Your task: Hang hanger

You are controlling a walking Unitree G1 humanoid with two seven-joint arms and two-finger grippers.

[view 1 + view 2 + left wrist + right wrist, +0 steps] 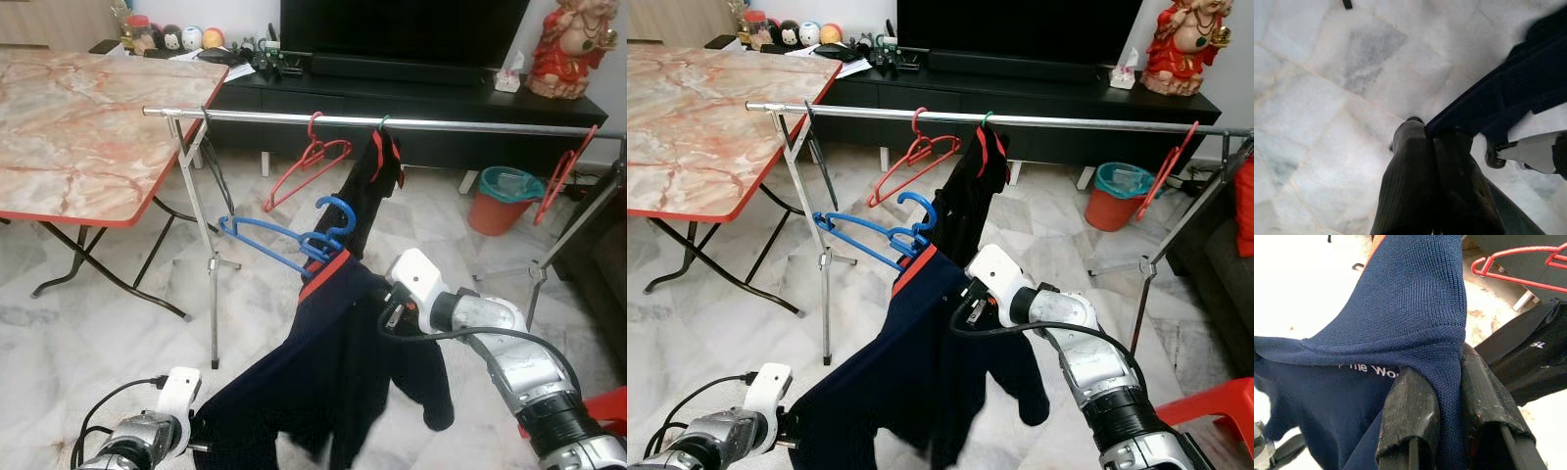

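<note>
A blue hanger [284, 238] carries a navy shirt [323, 372] with an orange collar, held up in front of the silver clothes rail [294, 117] and below it. My right gripper [1442, 377] is shut on the shirt's shoulder fabric, just beside the hanger's hook. Lower left, my left gripper [1429, 132] is shut on the shirt's bottom edge, near the floor. On the rail hang a red hanger [312, 162], a black garment [367, 191] and, at the far right end, another red hanger [560, 171].
A marble-topped folding table [78, 127] stands to the left, touching the rail's end. Behind the rail is a black TV cabinet [411, 98]. An orange bin [505, 201] sits on the floor at right, and a red stool [607, 406] is by my right arm.
</note>
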